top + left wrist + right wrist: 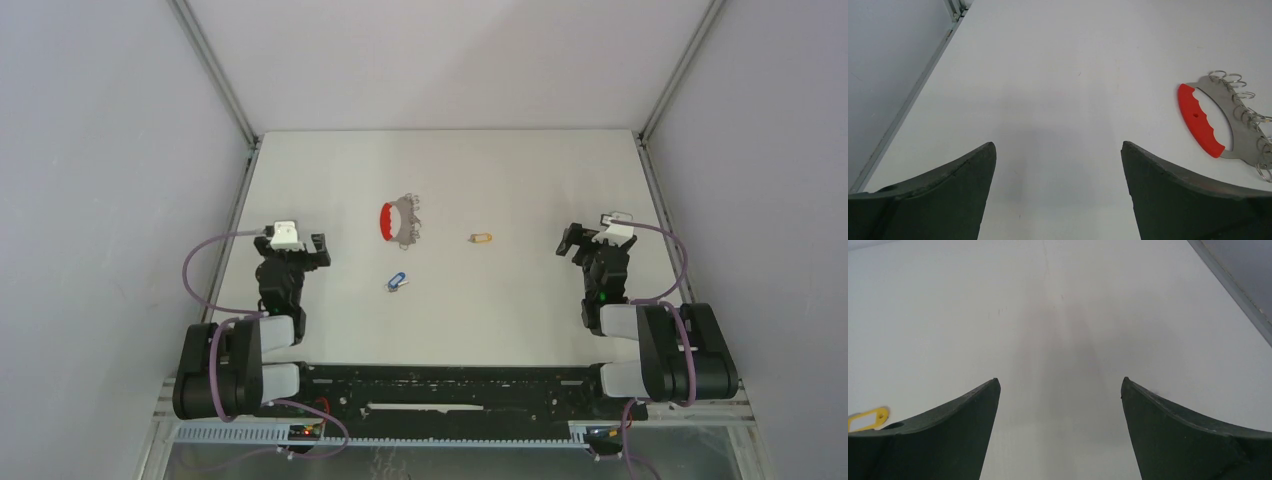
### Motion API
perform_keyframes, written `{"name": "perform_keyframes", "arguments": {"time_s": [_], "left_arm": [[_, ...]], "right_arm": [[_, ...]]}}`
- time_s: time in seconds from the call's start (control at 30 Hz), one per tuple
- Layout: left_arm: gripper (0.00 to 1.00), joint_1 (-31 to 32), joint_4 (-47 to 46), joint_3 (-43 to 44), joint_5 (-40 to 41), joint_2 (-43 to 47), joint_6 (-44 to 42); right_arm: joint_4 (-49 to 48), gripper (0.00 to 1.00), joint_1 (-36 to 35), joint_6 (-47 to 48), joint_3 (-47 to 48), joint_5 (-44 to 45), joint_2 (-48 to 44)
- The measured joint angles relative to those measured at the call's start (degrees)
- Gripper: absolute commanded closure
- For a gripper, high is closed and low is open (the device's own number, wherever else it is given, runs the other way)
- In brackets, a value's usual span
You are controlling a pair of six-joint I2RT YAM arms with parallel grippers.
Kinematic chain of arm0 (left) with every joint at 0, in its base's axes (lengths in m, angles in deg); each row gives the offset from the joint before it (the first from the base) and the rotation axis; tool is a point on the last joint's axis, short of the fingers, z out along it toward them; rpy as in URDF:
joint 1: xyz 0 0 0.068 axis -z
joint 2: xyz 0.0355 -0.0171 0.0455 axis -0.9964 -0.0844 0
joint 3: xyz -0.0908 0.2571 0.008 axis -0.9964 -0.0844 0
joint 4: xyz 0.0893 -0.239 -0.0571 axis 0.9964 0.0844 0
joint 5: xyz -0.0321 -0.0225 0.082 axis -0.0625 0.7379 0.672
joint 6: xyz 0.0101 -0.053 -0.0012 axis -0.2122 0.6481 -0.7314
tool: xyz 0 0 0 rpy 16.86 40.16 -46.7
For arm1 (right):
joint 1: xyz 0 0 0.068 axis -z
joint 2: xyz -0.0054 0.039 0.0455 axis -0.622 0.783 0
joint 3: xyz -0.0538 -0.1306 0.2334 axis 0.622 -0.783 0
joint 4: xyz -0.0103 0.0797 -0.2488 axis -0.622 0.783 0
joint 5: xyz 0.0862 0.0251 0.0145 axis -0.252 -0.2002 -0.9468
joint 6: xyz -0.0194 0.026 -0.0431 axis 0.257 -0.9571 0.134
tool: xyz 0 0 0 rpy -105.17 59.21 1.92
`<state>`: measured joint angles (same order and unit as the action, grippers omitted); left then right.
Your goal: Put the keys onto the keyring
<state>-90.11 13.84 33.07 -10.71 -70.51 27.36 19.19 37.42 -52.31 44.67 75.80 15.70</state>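
Overhead view: we find the keyring point(402, 220) lying flat on the white table point(530, 170), a little left of centre. Its red band point(385, 221) is turned toward the left arm's side and its row of wire clips point(413, 222) toward the right arm's side.

Keys: both lie loose on the table, neither on a clip. The blue key point(397, 282) sits nearer the arm bases than the keyring, close to it but not touching. The yellow-orange key point(481, 238) lies to the keyring's right, clearly apart from it, between the keyring and the right arm.

Left gripper point(1058, 144): jaws spread wide, only bare table between its dark fingers point(948, 200) — it holds nothing. It sits left of the keyring; its wrist view catches the keyring at the right edge, red band nearest, clips partly cut off by the frame.

Right gripper point(1060, 380): jaws equally wide and empty, near the table's right side. In its wrist view the yellow-orange tag shows at lower left, partly hidden behind one finger.

Neither gripper's fingertips touch the surface.
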Motion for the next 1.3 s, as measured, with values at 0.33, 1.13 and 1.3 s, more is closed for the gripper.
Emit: {"name": "perform_keyframes", "arguments": {"time_s": [0.33, 1.13, 1.3], "left_arm": [[0.0, 0.0, 0.0, 0.0, 0.0, 0.0, 0.0], [0.0, 18.2, 79.3, 52.3, -3.2, -8.0, -9.2], [0.06, 24.3, 84.6, 63.3, 1.4, -20.8, -9.5]], "right_arm": [[0.0, 0.0, 0.0, 0.0, 0.0, -0.1, 0.0], [43.8, 0.05, -6.1, -27.4, 21.0, -17.4, -18.9], [48.8, 0.07, -14.8, -24.5, 23.6, -11.5, -20.7]]}}
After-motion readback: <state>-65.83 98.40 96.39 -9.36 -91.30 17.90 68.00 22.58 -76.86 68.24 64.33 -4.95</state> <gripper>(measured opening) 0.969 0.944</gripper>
